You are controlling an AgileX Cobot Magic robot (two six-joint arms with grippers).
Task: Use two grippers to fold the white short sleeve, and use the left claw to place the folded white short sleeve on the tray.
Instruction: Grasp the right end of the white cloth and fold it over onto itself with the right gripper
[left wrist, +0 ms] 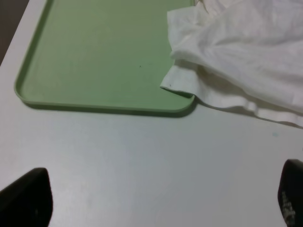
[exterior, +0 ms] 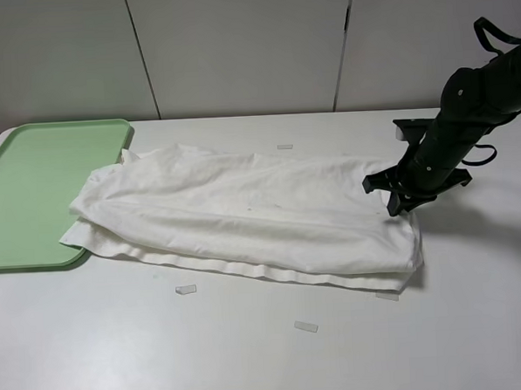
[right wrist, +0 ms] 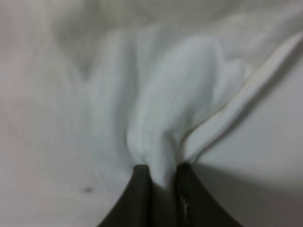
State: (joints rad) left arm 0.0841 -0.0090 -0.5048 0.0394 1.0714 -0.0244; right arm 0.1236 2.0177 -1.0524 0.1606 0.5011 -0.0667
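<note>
White short sleeve [exterior: 244,218]: lay spread lengthwise across the middle of the table [exterior: 252,361], wrinkled and doubled over, with a stitched hem running along its near edge.
Left end of the garment: one corner overlapped the near right corner of the tray [exterior: 33,198], resting on the rim and a little of the tray floor; the left wrist view showed the same overlap.
Right end of the garment: bunched into a rounded fold by the right arm, with the lower layer's hem peeking out beneath it.
Tray: pale green, flat on the table at the far left, bare apart from the shirt corner lying on it.
Right gripper [exterior: 399,203]: down at the shirt's right end, tilted towards it; in the right wrist view its two dark fingers [right wrist: 139,198] stood almost together, pinching a raised pleat of white cloth between them.
Left gripper [left wrist: 158,201]: out of the high view; its own camera showed the two black tips spread far apart at the edges of the frame, holding nothing, above bare table just beside the tray's corner and the shirt's hem.
Tape strips [exterior: 186,289]: small pale pieces on the table, three in front of the shirt, one behind it, all apart from the cloth.
</note>
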